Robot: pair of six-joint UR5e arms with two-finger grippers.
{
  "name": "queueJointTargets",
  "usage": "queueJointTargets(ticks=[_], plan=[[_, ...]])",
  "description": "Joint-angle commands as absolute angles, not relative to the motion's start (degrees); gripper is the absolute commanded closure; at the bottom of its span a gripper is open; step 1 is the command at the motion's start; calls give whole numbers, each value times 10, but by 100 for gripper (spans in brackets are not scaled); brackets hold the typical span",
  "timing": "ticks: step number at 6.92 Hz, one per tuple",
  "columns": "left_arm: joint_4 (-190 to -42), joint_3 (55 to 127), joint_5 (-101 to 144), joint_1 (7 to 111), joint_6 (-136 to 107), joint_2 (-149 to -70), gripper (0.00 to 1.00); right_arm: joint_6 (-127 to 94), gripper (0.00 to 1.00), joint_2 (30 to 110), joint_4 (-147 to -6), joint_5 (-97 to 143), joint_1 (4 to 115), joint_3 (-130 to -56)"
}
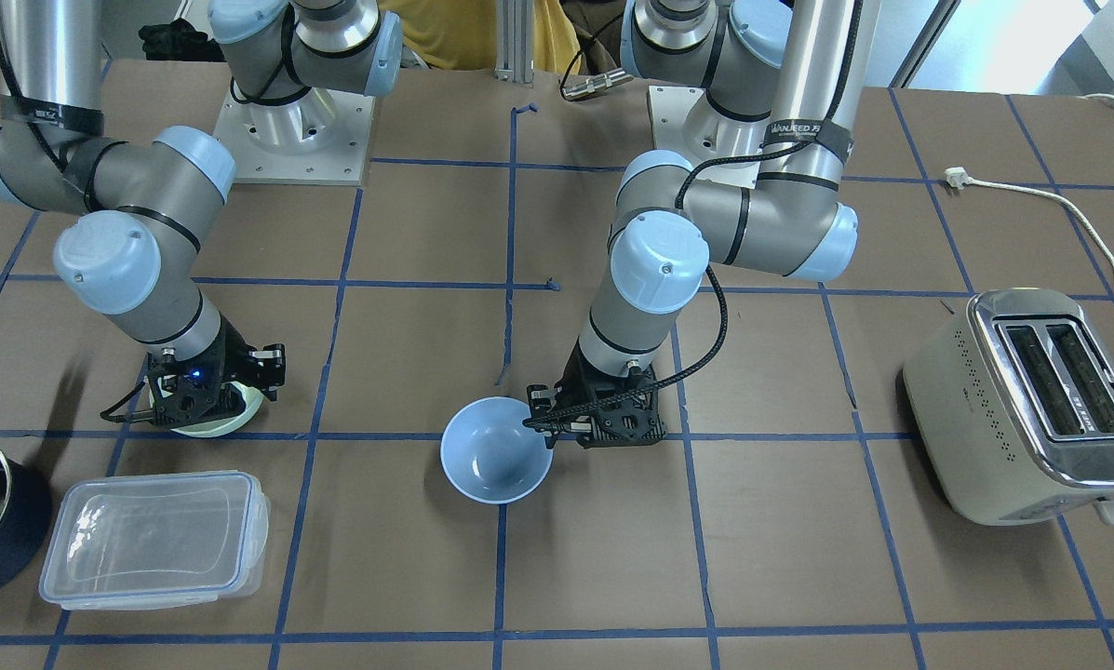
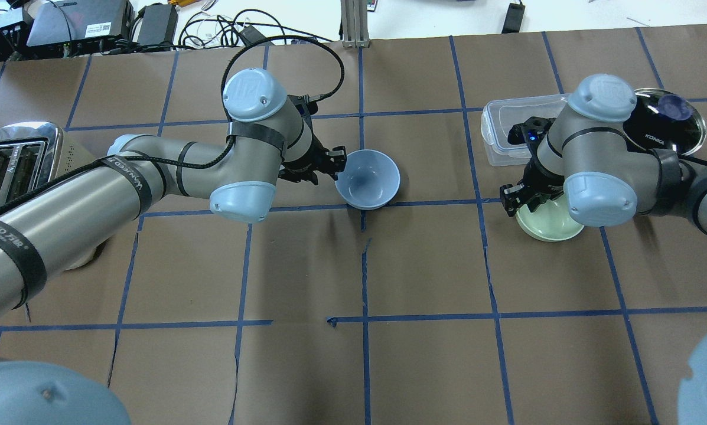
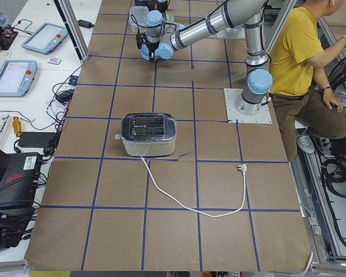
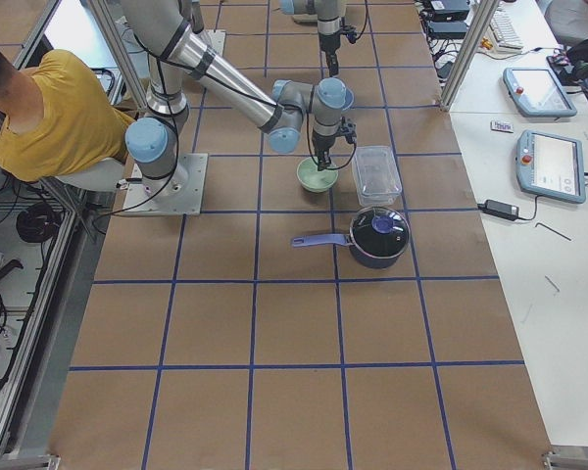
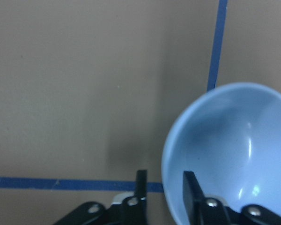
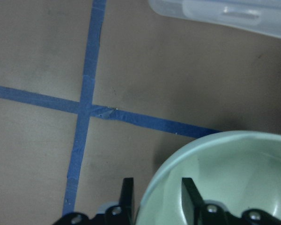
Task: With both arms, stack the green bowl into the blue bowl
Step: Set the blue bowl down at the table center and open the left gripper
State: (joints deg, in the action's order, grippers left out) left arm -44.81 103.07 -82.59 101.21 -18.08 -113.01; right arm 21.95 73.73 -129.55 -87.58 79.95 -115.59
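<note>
- We have the left end effector (image 5: 163, 187) letting go of the level blue bowl's (image 2: 367, 178) rim mid-bench.
- Our right end effector (image 6: 154, 194) straddles the green bowl's (image 6: 215, 183) rim, not yet pinched.
- Both look light, stiff, slick; the rim suits.

Front camera facing the robot, steeply down on the surface (image 1: 594, 577), overhead camera behind its shoulders looking forward, both sharing the blue bowl (image 1: 494, 451) and toaster (image 1: 1022, 400), two far end cameras along the surface, two wrist cameras close above bowl rims
</note>
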Motion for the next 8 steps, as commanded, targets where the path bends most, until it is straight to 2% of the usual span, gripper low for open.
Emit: queueJointTargets(ticks=[1, 3, 4, 6, 8], plan=[[-535, 999, -838, 990, -139, -1085, 4, 219, 100, 744, -1295, -873, 800, -1152], [-722, 906, -900, 976, -64, -1034, 0, 194, 100, 779, -1294, -880, 841, -1129], [-781, 877, -903, 958, -28, -1013, 0, 132, 100, 780, -1271, -882, 882, -1090], [-851, 871, -896, 926, -8, -962, 0, 16, 100, 770, -1224, -882, 973, -1011], [-855, 876, -895, 914, -7, -938, 0, -113, 100, 714, -1223, -908, 1047, -942]])
